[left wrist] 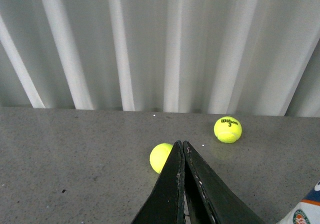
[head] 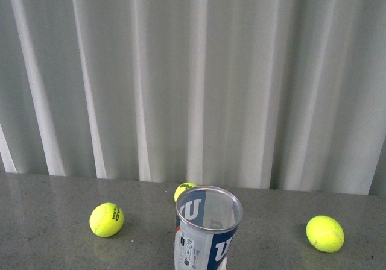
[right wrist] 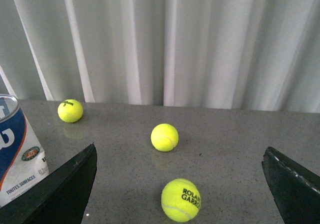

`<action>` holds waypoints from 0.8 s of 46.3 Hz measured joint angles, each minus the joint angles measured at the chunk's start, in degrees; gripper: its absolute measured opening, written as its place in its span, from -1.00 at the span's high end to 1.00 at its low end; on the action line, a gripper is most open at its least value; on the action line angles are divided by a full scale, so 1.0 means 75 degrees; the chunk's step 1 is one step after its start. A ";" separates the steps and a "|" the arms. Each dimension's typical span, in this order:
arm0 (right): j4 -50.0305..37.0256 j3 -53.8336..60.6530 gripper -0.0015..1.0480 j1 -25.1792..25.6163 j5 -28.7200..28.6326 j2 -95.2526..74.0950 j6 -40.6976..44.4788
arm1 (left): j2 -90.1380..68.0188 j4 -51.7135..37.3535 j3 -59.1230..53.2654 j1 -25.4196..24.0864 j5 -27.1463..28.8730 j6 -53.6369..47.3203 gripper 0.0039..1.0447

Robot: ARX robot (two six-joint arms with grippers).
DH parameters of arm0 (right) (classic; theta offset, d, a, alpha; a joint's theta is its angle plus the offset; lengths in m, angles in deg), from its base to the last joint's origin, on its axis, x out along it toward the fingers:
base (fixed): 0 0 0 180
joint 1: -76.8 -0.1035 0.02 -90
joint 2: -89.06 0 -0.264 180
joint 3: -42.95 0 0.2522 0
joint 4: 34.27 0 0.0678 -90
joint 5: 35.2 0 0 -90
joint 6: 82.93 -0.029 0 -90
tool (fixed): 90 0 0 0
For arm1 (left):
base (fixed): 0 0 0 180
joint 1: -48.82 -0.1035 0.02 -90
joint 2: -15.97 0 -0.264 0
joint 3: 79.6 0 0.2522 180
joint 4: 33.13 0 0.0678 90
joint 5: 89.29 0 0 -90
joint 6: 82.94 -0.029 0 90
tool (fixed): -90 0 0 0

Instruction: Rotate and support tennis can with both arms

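Observation:
The tennis can (head: 205, 231) stands upright at the near middle of the grey table, its open mouth up, a clear tube with a white, navy and orange label and a white "W". Neither arm shows in the front view. In the left wrist view my left gripper (left wrist: 181, 145) is shut with nothing in it, its black fingers pressed together, and only a corner of the tennis can (left wrist: 305, 211) shows off to one side. In the right wrist view my right gripper (right wrist: 180, 176) is wide open, with the tennis can (right wrist: 17, 151) just outside one finger (right wrist: 65, 189), apart from it.
Four yellow tennis balls lie on the table: one left of the can (head: 107, 219), one behind it (head: 184, 190), two at the right (head: 325, 233). A ball marked "Roland Garros" (right wrist: 181, 199) lies between my right fingers. A white pleated curtain (head: 193, 77) closes the back.

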 joint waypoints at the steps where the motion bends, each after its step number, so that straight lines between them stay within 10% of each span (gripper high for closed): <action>1: 0.0000 0.0000 -0.87 0.0000 0.0000 0.0000 0.0003 | 0.0146 -0.0009 -0.0149 -0.0085 -0.0052 0.0000 0.93; 37: 0.0000 0.0000 -0.87 0.0000 -0.0003 0.0000 0.0003 | 0.3783 0.1469 -0.2326 -0.1568 -0.1425 -0.0003 0.93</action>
